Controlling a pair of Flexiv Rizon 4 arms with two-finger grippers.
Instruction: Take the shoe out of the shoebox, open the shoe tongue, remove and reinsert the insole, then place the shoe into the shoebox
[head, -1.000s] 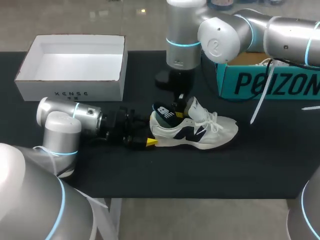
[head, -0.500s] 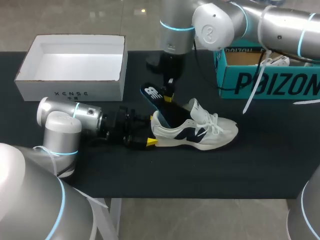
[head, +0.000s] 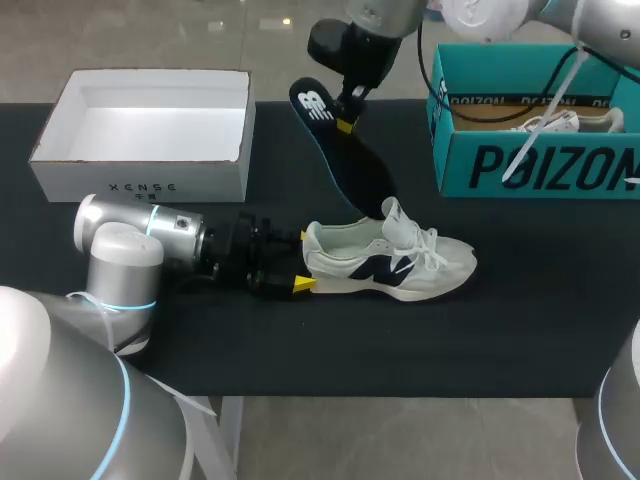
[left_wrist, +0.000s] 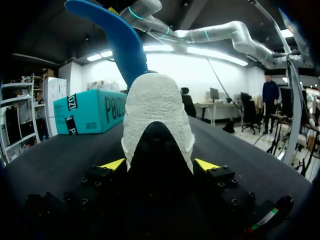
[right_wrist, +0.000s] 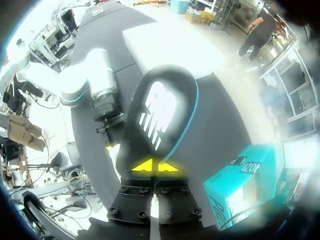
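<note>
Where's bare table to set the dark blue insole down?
Bare black table along the front edge, before the white sneaker; beyond its toe, before the teal shoebox. Crowded at the heel, held by the left gripper, and behind, where the insole hangs from the right gripper.

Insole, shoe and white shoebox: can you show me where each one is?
insole (head: 350, 165): head view, on its dark middle.
shoe (head: 385, 265): head view, on the dark mark on its side.
white shoebox (head: 140, 185): head view, on its front wall.
</note>
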